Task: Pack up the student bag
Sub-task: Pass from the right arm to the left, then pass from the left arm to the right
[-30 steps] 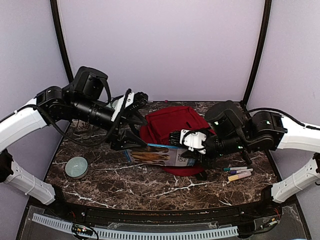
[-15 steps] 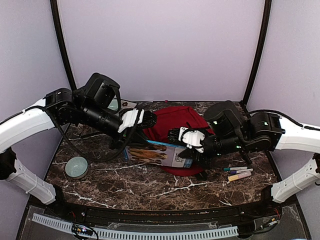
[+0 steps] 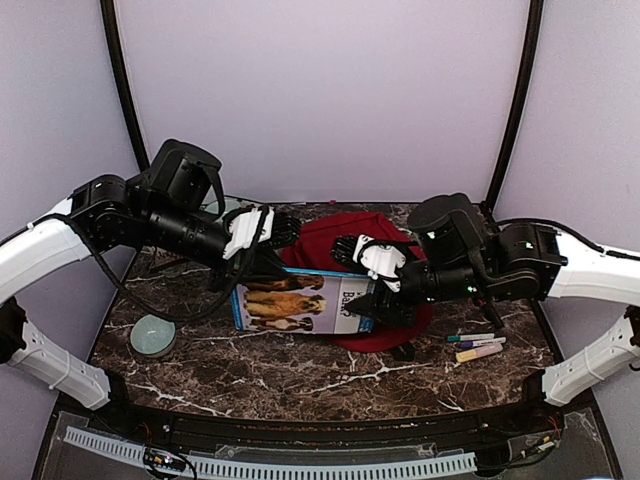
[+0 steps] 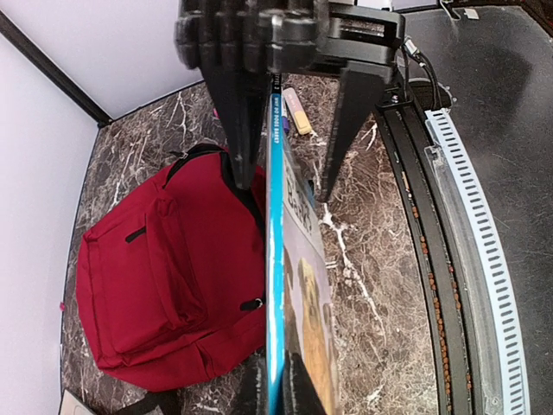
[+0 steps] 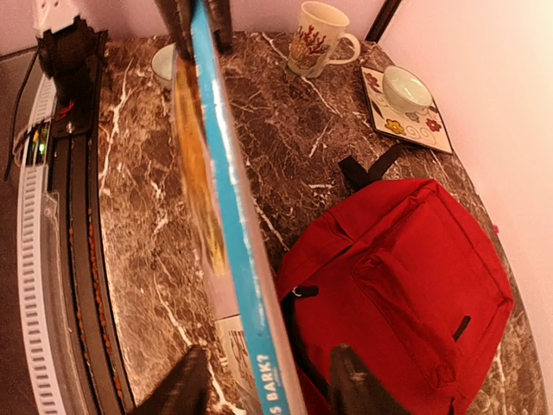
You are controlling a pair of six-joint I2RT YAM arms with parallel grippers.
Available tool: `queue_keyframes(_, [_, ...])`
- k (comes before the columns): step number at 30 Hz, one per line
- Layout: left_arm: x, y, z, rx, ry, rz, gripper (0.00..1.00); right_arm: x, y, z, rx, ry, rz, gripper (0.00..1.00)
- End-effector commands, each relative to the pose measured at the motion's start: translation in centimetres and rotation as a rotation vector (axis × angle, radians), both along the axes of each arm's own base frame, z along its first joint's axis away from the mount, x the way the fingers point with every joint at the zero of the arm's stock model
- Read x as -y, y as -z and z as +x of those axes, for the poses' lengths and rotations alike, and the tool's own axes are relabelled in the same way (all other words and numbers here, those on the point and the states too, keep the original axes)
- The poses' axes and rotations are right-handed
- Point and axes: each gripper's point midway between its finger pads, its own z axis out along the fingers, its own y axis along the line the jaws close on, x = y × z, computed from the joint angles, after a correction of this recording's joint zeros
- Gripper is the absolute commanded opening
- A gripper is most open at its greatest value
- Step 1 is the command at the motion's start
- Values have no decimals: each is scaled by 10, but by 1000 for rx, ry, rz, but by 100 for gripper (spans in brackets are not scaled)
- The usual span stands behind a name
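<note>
- Two grippers are meeting at one book [image 3: 300,305] with dogs on its cover, which is standing upright on its long edge over the marble table [image 3: 300,375]. Whether its lower edge is touching the marble cannot be told.
- The left gripper [image 5: 199,19] is clamping the book's left end, with its fingers pressing on both faces.
- The right gripper [image 5: 268,385] is straddling the book's right end with its jaws parted. A gap is showing beside the cover, so it is gripping nothing.
- The red backpack [image 3: 345,240] is lying flat on the table just behind the book, with its front pocket facing up.
- Neither pair of jaws is closing on the backpack. Seen from above, the right gripper is hanging over its near edge and the left gripper is hovering beside its left edge.
- A few pens [image 3: 478,345] are lying to the right of the backpack, well apart from both grippers.
</note>
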Motion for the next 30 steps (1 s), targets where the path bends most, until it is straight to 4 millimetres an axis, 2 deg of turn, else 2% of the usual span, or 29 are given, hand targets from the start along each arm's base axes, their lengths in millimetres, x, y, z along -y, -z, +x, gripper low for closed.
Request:
queue_keyframes(1, [-9,-26,8,68,-59,-56,0,-8,-27,11,12,48,111,63])
queue_keyframes(4, [-12,-31,8,70,-82,-75,0,-6,-41,9,12,49,192,71])
queue_keyframes(5, [-12,-34,9,72,-88,-92,0,-5,-50,7,15,39,241,72])
queue_keyframes(6, [-12,-37,9,74,-92,-105,0,-3,-45,4,10,30,262,73])
queue_keyframes(11, [-7,-43,10,65,-92,-126,0,8,-64,-6,8,-2,395,76])
queue_keyframes(15, [-1,-50,11,61,-86,-157,0,15,-61,-11,-19,-34,393,77])
queue_keyframes(19, [4,-66,10,62,-74,-207,0,29,-58,-5,-22,1,376,79])
queue_keyframes(22, [9,-75,7,48,-57,-243,0,36,-67,-3,-16,20,408,79])
queue_keyframes(25, [12,-81,3,25,-42,-271,0,37,-79,-10,-29,-12,454,79])
queue_keyframes(30, [20,-85,1,-6,-24,-305,0,43,-81,-15,-51,-11,473,77])
